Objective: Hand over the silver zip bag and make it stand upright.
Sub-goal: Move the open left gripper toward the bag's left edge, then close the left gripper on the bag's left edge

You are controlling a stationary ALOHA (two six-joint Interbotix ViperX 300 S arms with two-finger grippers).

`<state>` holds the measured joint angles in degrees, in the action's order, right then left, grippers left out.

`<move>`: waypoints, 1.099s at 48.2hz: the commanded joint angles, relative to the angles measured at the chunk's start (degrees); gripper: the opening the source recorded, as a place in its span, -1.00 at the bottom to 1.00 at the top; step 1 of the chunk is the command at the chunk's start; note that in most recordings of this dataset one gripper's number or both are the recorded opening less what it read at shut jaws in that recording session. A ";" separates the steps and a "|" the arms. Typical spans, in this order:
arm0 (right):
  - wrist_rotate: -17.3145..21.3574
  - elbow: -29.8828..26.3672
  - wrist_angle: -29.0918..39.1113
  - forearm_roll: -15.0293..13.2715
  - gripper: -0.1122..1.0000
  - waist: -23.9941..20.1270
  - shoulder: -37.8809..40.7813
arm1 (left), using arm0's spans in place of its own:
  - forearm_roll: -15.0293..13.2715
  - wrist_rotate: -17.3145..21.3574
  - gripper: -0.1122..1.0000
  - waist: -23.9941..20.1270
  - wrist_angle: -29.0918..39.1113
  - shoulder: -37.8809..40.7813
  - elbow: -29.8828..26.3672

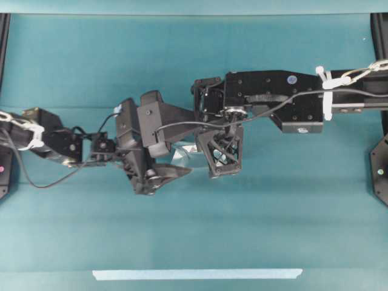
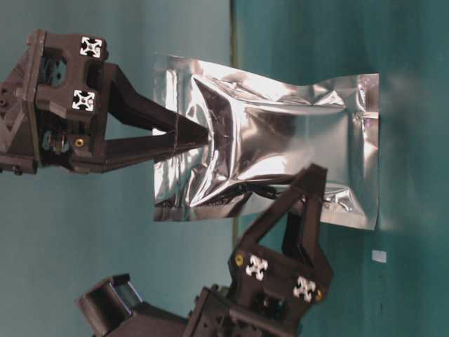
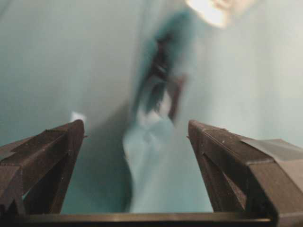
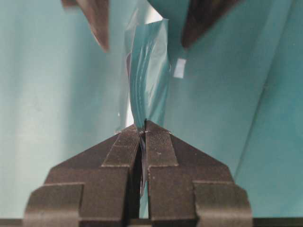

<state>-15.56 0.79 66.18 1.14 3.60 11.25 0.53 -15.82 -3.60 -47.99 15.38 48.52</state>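
Observation:
The silver zip bag hangs in the air, a crinkly foil pouch seen edge-on in the right wrist view. My right gripper is shut on one sealed edge of it, fingers pinched together. My left gripper is open, its fingers standing on either side of the bag's other end without touching it. At table level one left finger crosses in front of the foil. From overhead only a sliver of the bag shows between the two wrists.
A pale tape strip lies along the front edge of the teal table. A small white tape mark sits on the cloth beneath the bag. Both arms meet at mid-table.

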 commanded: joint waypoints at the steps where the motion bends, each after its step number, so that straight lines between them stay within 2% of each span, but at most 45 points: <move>1: 0.18 -0.18 -0.26 0.18 -0.78 -0.44 -0.70 | 0.00 0.09 0.96 0.18 -0.62 0.35 -1.41; 42: 0.35 0.53 -0.35 0.18 -0.78 -0.44 -0.62 | 0.00 0.62 0.90 0.26 1.32 2.99 -5.01; 45: 0.44 0.53 -0.53 0.18 -0.78 -0.44 -0.62 | 0.00 1.05 0.81 0.44 1.23 3.08 -5.36; 47: 0.44 0.62 -0.62 0.18 -0.78 -0.44 -0.70 | 0.00 1.67 0.67 0.53 1.32 3.08 -5.54; 53: 0.44 0.70 -0.88 0.18 -0.78 -0.44 -0.70 | 0.00 5.98 0.01 1.05 2.11 3.16 -5.62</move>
<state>-15.47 1.58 65.65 1.14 3.60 11.25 0.53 -11.78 -2.90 -46.05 18.81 43.51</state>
